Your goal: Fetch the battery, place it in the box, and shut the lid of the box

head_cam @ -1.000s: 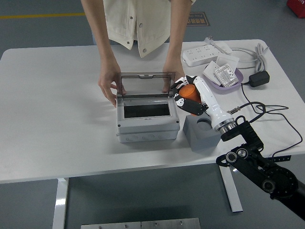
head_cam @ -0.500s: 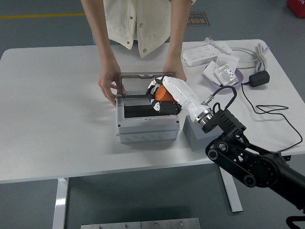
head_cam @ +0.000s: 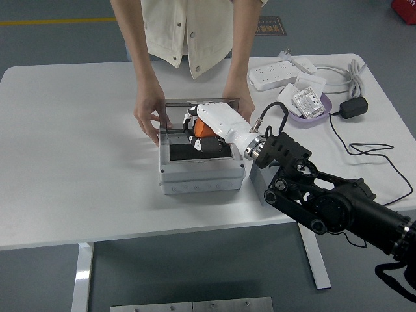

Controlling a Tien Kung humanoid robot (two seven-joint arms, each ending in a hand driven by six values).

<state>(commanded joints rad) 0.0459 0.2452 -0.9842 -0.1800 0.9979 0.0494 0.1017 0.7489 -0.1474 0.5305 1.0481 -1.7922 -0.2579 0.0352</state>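
A grey box (head_cam: 201, 170) stands mid-table with its clear lid (head_cam: 198, 108) raised upright. A person at the far side holds the lid open with both hands, one hand (head_cam: 148, 119) at its left end and one (head_cam: 238, 105) at its right. My right hand (head_cam: 197, 134), white with black fingers, is shut on the orange battery (head_cam: 204, 129) and holds it over the box's dark opening (head_cam: 195, 151). The battery's lower part is hidden by my fingers. My left arm is not in view.
A grey block (head_cam: 268, 184) stands right of the box, partly behind my right arm. At the back right are a white power strip (head_cam: 279, 75), a purple dish (head_cam: 322, 110) holding white parts, a black adapter (head_cam: 353, 107) and black cables (head_cam: 364, 153).
My right hand has carried the battery leftward from above the grey block to over the box opening. The person's hands have kept the lid open.
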